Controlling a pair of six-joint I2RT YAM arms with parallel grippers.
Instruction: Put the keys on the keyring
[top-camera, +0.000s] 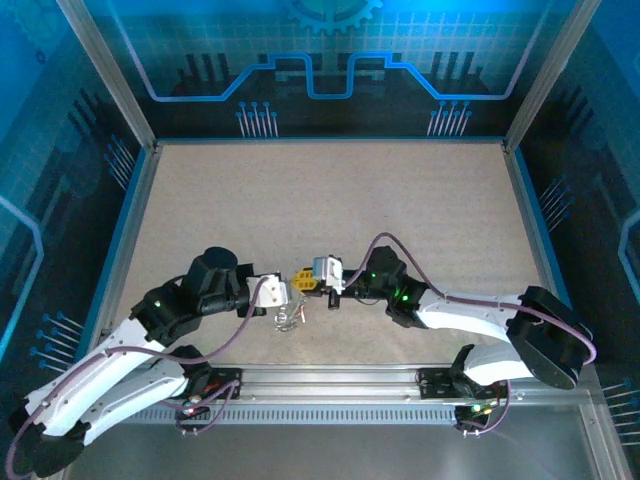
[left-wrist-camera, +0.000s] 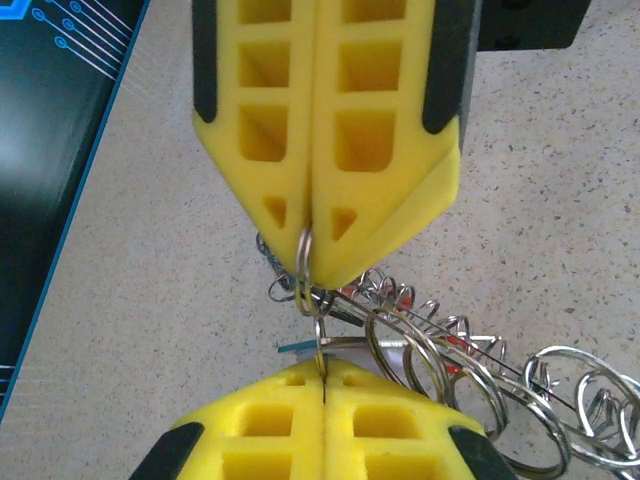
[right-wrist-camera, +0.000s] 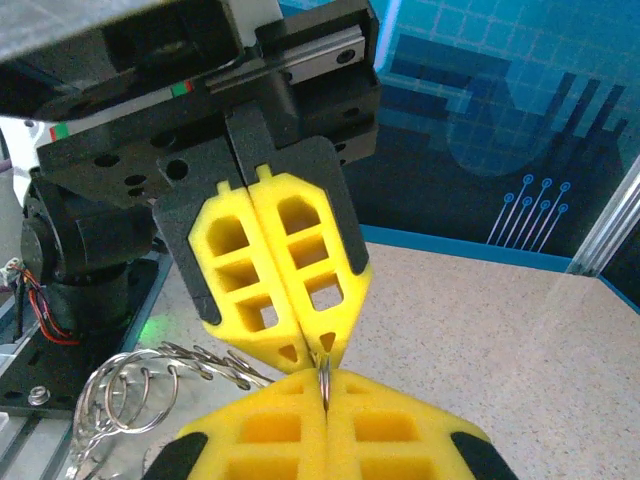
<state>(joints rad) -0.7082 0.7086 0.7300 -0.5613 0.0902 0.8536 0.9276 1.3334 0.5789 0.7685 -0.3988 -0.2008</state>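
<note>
Keys (top-camera: 288, 318) bunch just below centre in the top view. Left claw (top-camera: 290, 287) and right claw (top-camera: 305, 278) meet tip to tip above them, each clenched on a thin ring (left-wrist-camera: 304, 262), over the counter (top-camera: 330, 200).

You see both white-and-black arms reaching inward over the speckled beige tabletop (top-camera: 300, 190), tips almost meeting near its middle. The left gripper (top-camera: 286, 291) faces the yellow-fingered right gripper (top-camera: 300, 280). Just on their near side sits a small tangle of thin silver metal keys (top-camera: 288, 318).
</note>
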